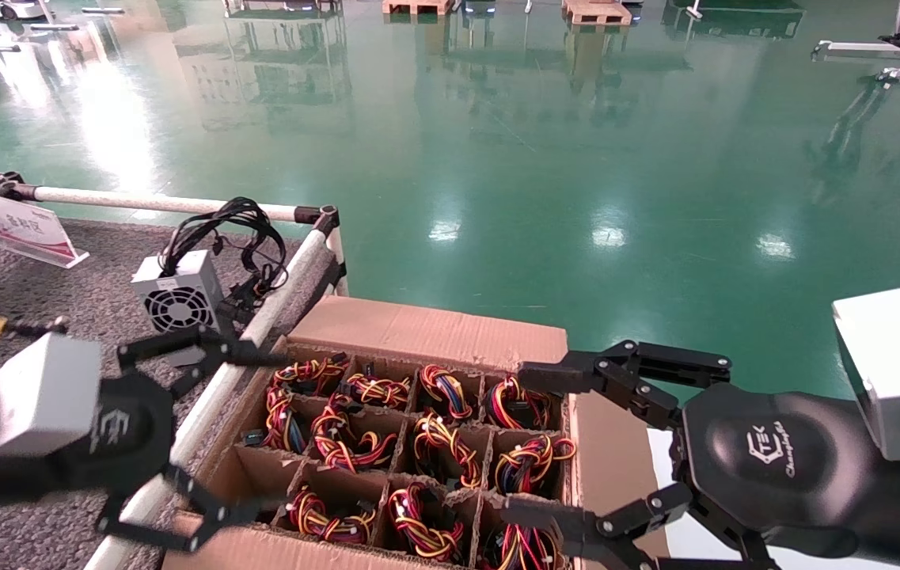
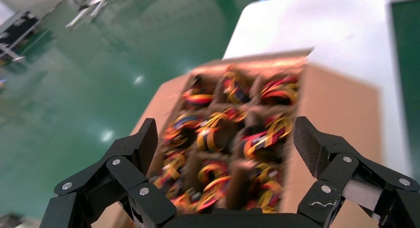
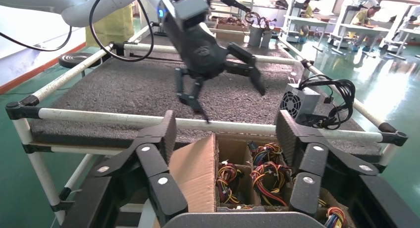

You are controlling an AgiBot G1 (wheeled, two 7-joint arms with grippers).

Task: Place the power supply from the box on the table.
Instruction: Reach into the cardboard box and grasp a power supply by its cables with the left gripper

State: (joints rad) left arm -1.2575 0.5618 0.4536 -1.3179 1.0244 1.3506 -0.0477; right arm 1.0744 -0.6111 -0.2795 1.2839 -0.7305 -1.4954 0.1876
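Cardboard box below, I'd lower my open left gripper squarely over one power supply; right gripper open.

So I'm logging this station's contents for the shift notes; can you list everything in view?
box: one, brown cardboard, divider grid, beside the table's rail.
power supplies: about a dozen red, yellow and black wire bundles, one in nearly every cell; near-left cell looks empty.
white unit: one, ring fan guard, black cables, on the table by the rail.
table: one, grey speckled, white tube rails.
sign: one, white and red, far table edge.
floor: green, glossy.
left gripper: black, open, over the rail and the box's left edge.
right gripper: black, open, over the box's right side.
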